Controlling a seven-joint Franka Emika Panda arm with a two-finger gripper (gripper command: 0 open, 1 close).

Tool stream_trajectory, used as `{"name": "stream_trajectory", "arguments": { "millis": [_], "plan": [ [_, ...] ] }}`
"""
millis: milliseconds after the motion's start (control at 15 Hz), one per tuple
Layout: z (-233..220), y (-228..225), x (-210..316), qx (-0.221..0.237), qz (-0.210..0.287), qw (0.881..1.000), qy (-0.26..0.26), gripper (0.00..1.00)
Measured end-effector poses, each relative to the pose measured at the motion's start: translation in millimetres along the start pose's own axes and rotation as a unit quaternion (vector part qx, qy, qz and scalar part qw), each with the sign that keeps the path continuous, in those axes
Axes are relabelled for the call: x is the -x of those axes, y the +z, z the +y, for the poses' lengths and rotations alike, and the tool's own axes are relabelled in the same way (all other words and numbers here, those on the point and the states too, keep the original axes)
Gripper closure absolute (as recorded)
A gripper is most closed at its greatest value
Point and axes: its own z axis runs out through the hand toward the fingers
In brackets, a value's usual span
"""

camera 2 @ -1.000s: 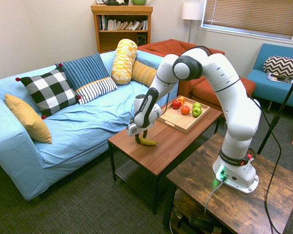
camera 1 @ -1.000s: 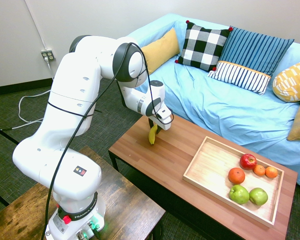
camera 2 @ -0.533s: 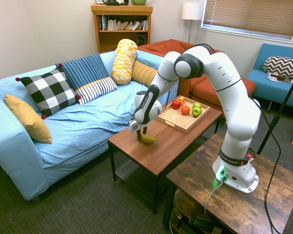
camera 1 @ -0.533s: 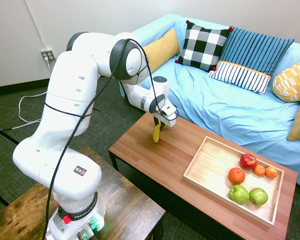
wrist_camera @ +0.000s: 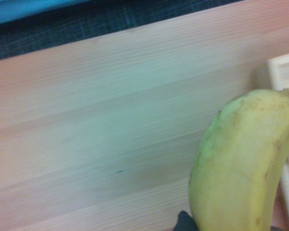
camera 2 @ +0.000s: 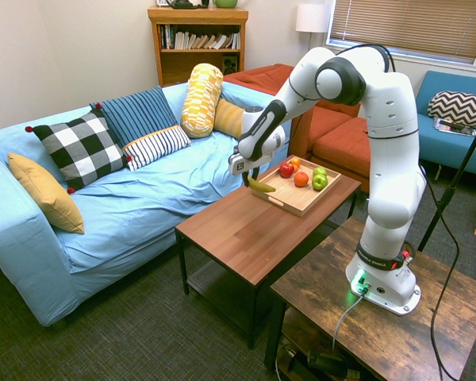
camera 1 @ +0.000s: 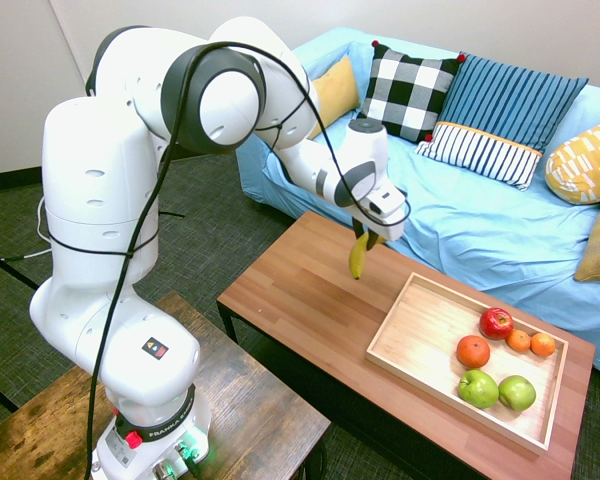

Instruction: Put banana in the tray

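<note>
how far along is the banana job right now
Done: the curved yellow banana looks picked up, gripped by the black-fingered gripper above the reddish-brown wooden table. In hand: carrying it, apparently, as it isn't in the shallow light-wood tray yet. Left: bringing it over the tray, lowering it and letting go.

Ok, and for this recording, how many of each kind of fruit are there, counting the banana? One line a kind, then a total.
Banana: 1, held in the hand
Red apple: 1
Green apples: 2
Orange-coloured fruits: 3, one larger, two smaller
Total: 7
</note>
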Motion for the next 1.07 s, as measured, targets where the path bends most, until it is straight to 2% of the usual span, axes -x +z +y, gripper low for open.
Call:
{"name": "stream_trajectory", "arguments": {
  "millis": [333,667,1067],
  "plan": [
    [60.6,10.7,-84.1,0.016,0.000,0.998,0.054,1.00],
    [77.5,83.9,-127.5,0.037,-0.022,0.995,0.092,1.00],
    [88.0,161.9,-139.5,0.053,-0.048,0.991,0.117,1.00]
  ]
}}
